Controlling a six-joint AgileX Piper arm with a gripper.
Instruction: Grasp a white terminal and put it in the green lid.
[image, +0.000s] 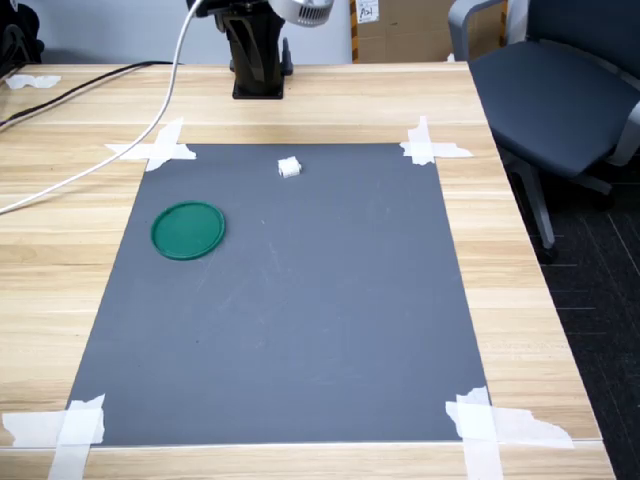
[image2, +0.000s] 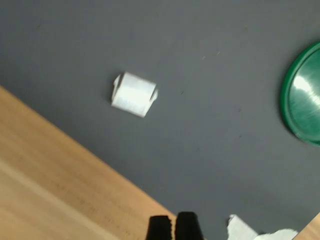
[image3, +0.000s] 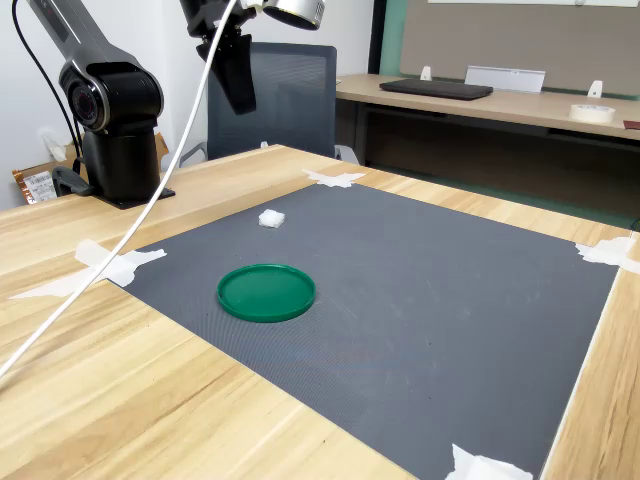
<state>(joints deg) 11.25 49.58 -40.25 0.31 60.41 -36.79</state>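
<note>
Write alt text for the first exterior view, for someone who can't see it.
A small white terminal lies near the far edge of a dark grey mat taped to a wooden table, apart from an empty green lid toward the first exterior view's left. The robot arm's base stands beyond the mat.

gripper raised, fingertips together (empty)

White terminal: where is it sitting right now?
In the first exterior view the white terminal lies on the dark mat near its far edge, up and to the right of the green lid, not touching it.
</note>
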